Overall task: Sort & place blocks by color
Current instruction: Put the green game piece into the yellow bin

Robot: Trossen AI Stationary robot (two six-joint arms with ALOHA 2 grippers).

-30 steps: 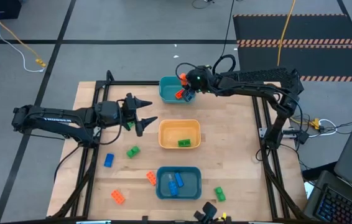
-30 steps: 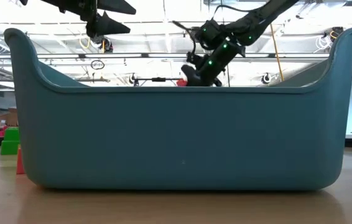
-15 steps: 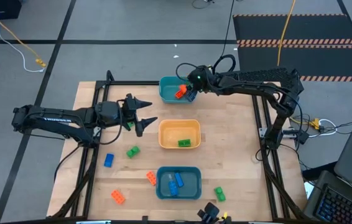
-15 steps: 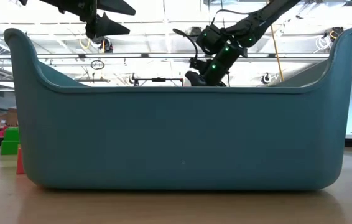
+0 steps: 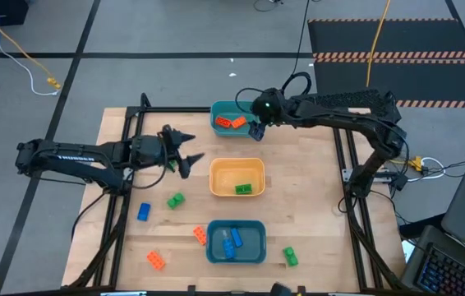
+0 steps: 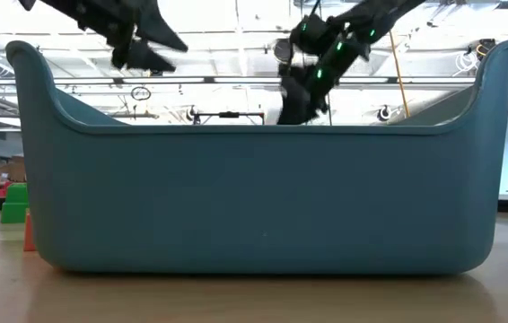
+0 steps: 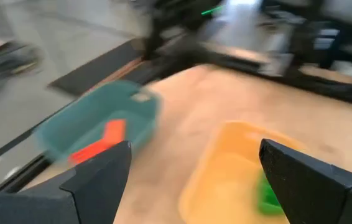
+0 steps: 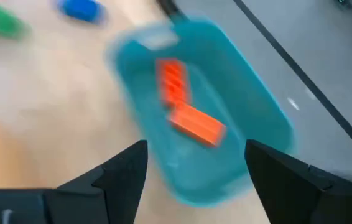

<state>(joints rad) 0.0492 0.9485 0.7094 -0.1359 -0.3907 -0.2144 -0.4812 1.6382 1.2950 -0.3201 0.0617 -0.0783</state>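
The counter [image 5: 298, 197] is pale wood with a dark metal frame. Three smooth, round-cornered plastic bins sit in a row along its middle; the yellow-orange bin [image 5: 237, 178] is the landmark. It holds one green studded block [image 5: 243, 189].

Beyond it, at the counter's far edge, the far teal bin [image 5: 228, 120] holds two orange blocks [image 5: 230, 122], one flat brick lying across the end of the other in the right wrist view. The right pincer [image 5: 256, 130] hangs just beside this bin's right rim, fingers spread and empty.

On the yellow-orange bin's near side, the near teal bin [image 5: 236, 241] holds blue blocks [image 5: 231, 242]; their number is hard to make out. In the low view its wall fills most of the picture and hides the rest of the counter.

To the landmark's left, the left pincer [image 5: 185, 153] is released, holding nothing. Loose blocks lie on the counter: a green block [image 5: 175, 200], a blue block [image 5: 144, 212], two orange ones [image 5: 200, 235] [image 5: 156, 261], and another green one [image 5: 290, 256].
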